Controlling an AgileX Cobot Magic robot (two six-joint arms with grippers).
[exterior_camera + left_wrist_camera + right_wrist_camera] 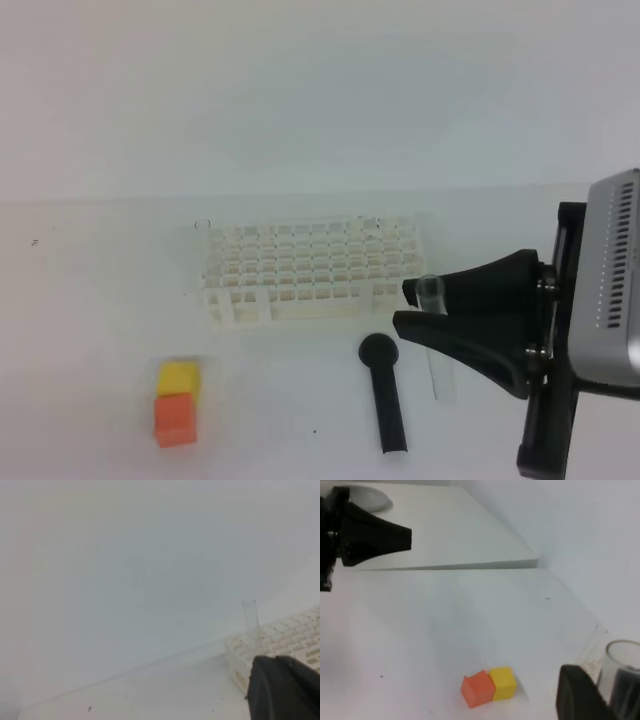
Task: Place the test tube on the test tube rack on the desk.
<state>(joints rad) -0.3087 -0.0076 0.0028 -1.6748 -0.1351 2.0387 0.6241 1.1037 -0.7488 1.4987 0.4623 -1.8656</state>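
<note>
While right pincer [418, 307] grips test tube [432, 330], left pincer [407, 537] state unclear.

Light is bright, even and diffuse, washing the desk [100, 300] and the wall behind it into nearly one white. Shadows are faint: a soft one just beside the black stick [386, 396], another under the test tube rack [310, 262]. All views are soft and low in contrast; the left wrist view is haziest, with the test tube [251, 625] barely visible above the rack
</note>
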